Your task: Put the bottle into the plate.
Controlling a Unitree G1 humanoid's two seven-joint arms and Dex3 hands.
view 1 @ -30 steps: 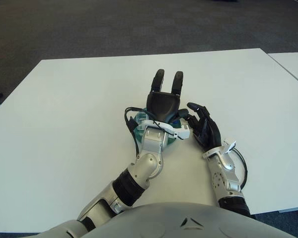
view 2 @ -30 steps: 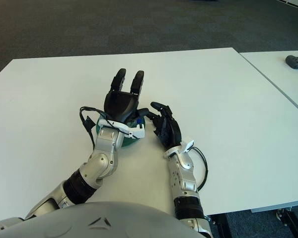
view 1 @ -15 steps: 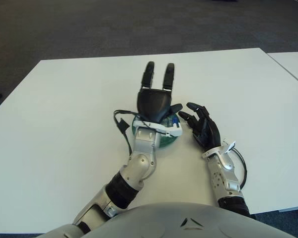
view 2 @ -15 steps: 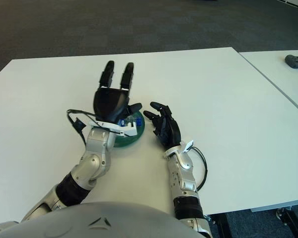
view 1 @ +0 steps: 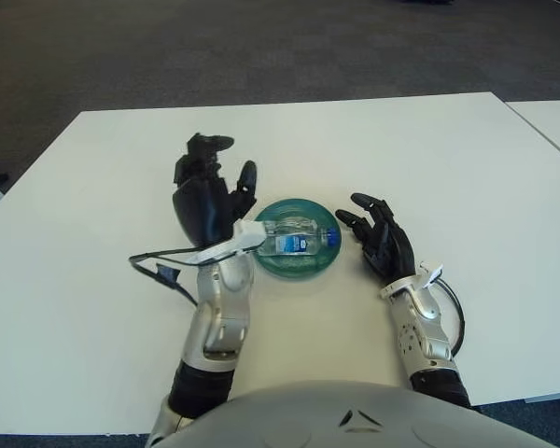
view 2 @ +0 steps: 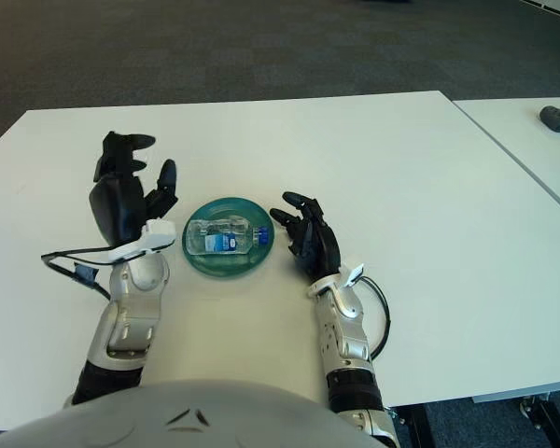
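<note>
Fingers (view 1: 203,149) of the left hand (view 1: 203,194) are loosely curled at the tips but hold nothing; the palm stands upright, raised clear of the table (view 1: 93,280), just to the left of the plate (view 1: 297,268). No part of this hand touches the plate or the bottle (view 1: 297,235).

Right hand (view 1: 381,240): shows just to the right of the plate, fingers spread and relaxed, gripping nothing. Contact with the table surface cannot be confirmed from these views.

Bottle: lies on its side inside the green plate, roughly centred, long axis running left to right. The blue-labelled section faces upward. The whole body appears to sit within the rim, with no overhang visible.

Task status (judgement): the placement step appears complete. The bottle is in the plate and free of both hands. The step in hand is release and clearance of the left hand.

Next move (judgement): the left hand needs only to draw off to the left and down to a rest position. Two cautions apply:

1. The hand is close to the plate rim; a path away from the plate avoids nudging it.
2. A black cable (view 1: 154,261) hangs from the left wrist near the table; it should stay clear of the plate, as a lying bottle may roll if the plate is jolted.
</note>
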